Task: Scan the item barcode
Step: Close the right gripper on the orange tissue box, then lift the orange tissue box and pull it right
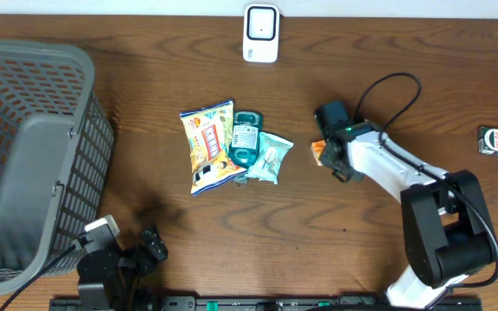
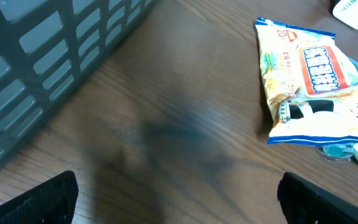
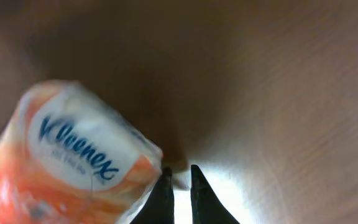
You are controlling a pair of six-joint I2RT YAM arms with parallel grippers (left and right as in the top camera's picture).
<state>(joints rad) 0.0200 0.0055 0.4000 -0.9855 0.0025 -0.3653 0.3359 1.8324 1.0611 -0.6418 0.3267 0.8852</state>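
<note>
"Kleenex" brand on orange tissue pack.

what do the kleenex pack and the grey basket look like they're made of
kleenex pack: likely thin glossy plastic film; the printed wrap wrinkles and catches the light. grey basket: probably moulded matte plastic; its lattice walls look like one piece, with no weave.
</note>
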